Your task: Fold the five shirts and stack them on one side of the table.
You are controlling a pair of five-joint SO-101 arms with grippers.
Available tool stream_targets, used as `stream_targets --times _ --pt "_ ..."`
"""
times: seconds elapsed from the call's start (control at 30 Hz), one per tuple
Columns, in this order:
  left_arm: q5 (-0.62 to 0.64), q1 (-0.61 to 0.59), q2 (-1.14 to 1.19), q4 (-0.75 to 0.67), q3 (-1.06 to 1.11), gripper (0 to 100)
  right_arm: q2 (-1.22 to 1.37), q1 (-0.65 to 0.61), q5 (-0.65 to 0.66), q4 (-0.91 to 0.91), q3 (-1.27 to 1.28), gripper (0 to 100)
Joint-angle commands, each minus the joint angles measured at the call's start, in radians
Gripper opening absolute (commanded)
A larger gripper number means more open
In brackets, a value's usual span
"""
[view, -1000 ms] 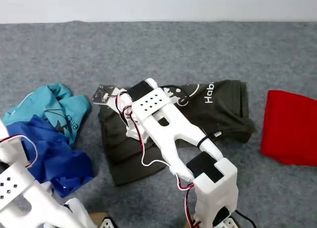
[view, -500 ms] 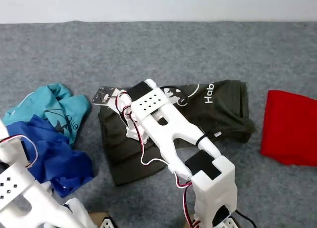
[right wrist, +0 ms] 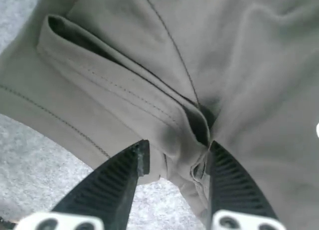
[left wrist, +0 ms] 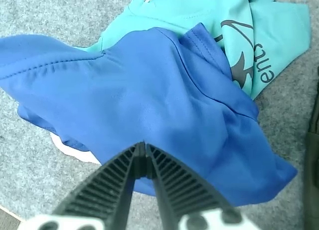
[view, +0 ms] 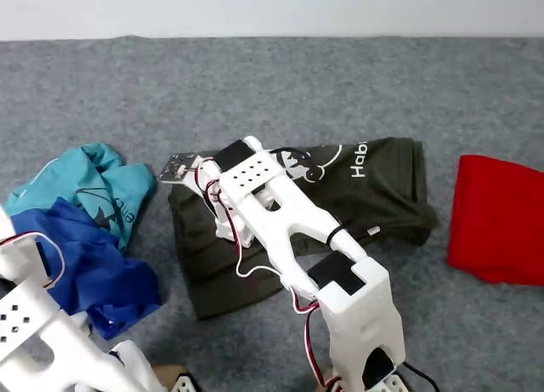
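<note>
The right hand (right wrist: 177, 150) hangs part open over the left end of the dark olive shirt (view: 382, 188), a raised fold of the cloth lying between its fingers but not yet gripped. The shirt stretches left to right across the middle of the grey desk (view: 340, 86), most of it to the right of the hand. The left hand (left wrist: 144, 147) is closed above the blue shirt (view: 93, 264) at the near left; it holds no cloth. The right arm looks far better placed for the fold.
</note>
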Motion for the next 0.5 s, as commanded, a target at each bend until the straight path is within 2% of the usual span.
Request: stream_targets --times 0.0,0.3,0.47 --pt "0.009 0.005 -0.020 -0.012 -0.002 1 -0.005 0.016 -0.009 -0.001 -0.052 19.9" --pt "0.009 0.005 -0.020 -0.012 -0.002 1 -0.002 0.042 -0.005 0.074 -0.203 19.9" --pt "0.009 0.005 -0.018 -0.012 -0.002 1 0.013 0.068 -0.003 0.074 -0.206 19.9"
